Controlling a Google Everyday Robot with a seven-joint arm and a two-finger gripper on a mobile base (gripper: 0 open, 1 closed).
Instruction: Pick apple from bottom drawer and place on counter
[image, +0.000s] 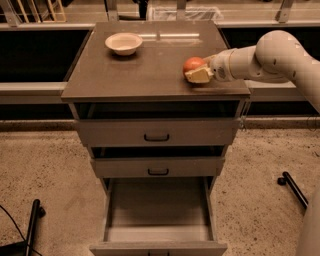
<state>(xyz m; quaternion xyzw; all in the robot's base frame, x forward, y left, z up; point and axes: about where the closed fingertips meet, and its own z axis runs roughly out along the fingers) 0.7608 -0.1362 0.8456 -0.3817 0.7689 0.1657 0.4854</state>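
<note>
The apple (193, 63), red-orange and round, is at the right front of the grey-brown counter (145, 75), at or just above its surface. My gripper (194, 69) reaches in from the right on the white arm and is opening to release the apple. Its cream near finger (199, 75) lies against the apple's front; the far finger is hidden behind the fruit. The bottom drawer (157, 246) is pulled fully out below, and its grey inside shows nothing in it.
A white bowl (123, 43) stands at the counter's back left. The top drawer (156, 132) and middle drawer (157, 167), with black handles, stand slightly out. A black wheeled leg (294, 187) lies on the floor at right, a black stand (31, 220) at left.
</note>
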